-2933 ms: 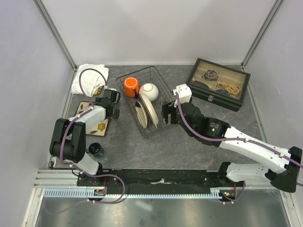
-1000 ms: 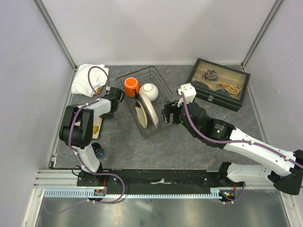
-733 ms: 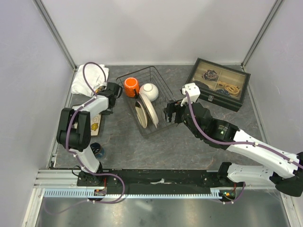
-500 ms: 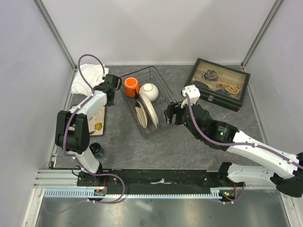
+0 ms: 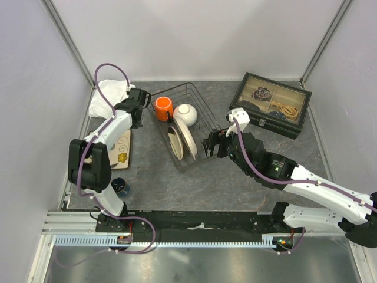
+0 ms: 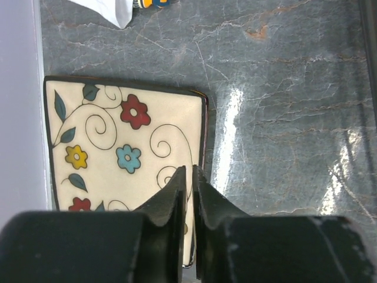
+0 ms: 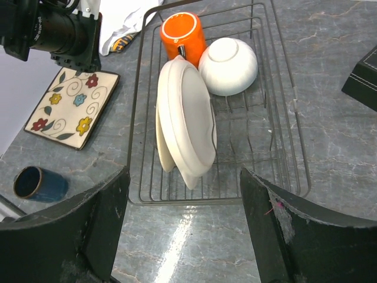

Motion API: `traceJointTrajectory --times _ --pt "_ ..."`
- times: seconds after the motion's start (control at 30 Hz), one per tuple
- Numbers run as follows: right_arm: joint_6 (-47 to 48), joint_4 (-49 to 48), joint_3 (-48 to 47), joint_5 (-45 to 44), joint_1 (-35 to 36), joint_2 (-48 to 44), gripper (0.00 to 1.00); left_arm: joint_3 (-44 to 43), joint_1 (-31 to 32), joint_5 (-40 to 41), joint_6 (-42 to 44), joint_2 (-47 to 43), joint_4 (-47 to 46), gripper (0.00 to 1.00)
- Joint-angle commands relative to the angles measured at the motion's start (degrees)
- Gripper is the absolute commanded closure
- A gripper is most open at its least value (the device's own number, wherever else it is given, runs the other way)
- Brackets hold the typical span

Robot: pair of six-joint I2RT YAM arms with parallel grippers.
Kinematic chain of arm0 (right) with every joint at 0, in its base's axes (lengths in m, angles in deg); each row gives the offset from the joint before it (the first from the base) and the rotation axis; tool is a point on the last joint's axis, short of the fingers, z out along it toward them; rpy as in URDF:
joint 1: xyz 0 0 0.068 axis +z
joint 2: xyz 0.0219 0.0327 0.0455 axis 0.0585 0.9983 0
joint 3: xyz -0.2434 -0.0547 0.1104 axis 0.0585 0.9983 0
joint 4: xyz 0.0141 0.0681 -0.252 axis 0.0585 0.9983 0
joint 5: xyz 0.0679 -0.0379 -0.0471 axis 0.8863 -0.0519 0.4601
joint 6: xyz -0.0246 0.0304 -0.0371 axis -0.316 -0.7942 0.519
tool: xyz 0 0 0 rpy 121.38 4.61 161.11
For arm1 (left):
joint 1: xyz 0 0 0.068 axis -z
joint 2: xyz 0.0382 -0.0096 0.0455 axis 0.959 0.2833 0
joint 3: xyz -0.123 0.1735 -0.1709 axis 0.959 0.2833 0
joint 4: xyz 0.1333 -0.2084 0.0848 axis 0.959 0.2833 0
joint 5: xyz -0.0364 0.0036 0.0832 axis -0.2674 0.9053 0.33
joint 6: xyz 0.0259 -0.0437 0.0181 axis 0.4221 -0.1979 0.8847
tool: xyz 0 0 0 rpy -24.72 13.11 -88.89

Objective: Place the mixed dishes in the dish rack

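The black wire dish rack [image 5: 200, 132] holds an orange mug [image 5: 163, 108], a white bowl [image 5: 185, 113] upside down, and cream round plates [image 5: 182, 140] leaning on edge. In the right wrist view they show as mug [image 7: 184, 34], bowl [image 7: 228, 66] and plates [image 7: 188, 118]. The square flower-patterned plate [image 5: 121, 150] lies flat on the table left of the rack. My left gripper [image 5: 136, 108] hovers above its right edge [image 6: 118, 159], its fingers [image 6: 177, 188] nearly together and empty. My right gripper [image 7: 185, 224] stands wide open just in front of the rack.
A white folded cloth [image 5: 109, 97] lies at the back left. A black glass-lidded box [image 5: 272, 105] sits at the back right. A small dark blue cup [image 5: 119, 187] stands by the left arm's base. The left wall runs close beside the square plate.
My left arm has swung up and back from over the square plate toward the cloth and the rack's left side. The right arm has barely moved.
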Motion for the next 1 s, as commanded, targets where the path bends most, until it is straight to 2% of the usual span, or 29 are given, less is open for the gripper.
traceJointTrajectory --times 0.0,0.03,0.13,0.23,0.43,0.6,0.73,0.97 --pt "0.29 -2.04 -0.18 2.31 0.24 0.34 0.17 0.86 -1.13 -0.67 -2.70 -3.70 0.16 0.74" --pt "0.29 -1.86 -0.44 2.66 0.33 0.34 0.17 1.22 -1.48 -2.33 -3.23 -4.23 -0.02 0.63" --pt "0.56 -1.68 -0.36 4.07 0.33 0.87 0.16 2.97 -3.94 -7.24 -6.04 -6.86 -0.46 0.50" --pt "0.73 -2.03 -0.71 6.35 0.33 1.57 0.16 6.05 -7.19 -11.64 -8.68 -11.25 -2.12 0.46" --pt "0.12 -5.63 -3.42 13.98 1.38 6.57 0.15 9.04 -12.29 -13.94 -12.72 -19.26 -2.57 0.44" --pt "-0.14 -9.67 -9.75 19.36 3.92 18.25 0.14 10.36 -21.86 -19.56 -17.20 -25.58 -2.48 0.44" --pt "-1.11 -12.75 -18.87 24.37 4.63 31.49 0.14 10.27 -27.93 -21.42 -18.09 -27.44 -2.13 0.43" --pt "-2.61 -11.89 -38.65 34.64 5.16 52.79 0.14 9.48 -29.87 -17.38 -17.74 -29.02 -1.08 0.43"
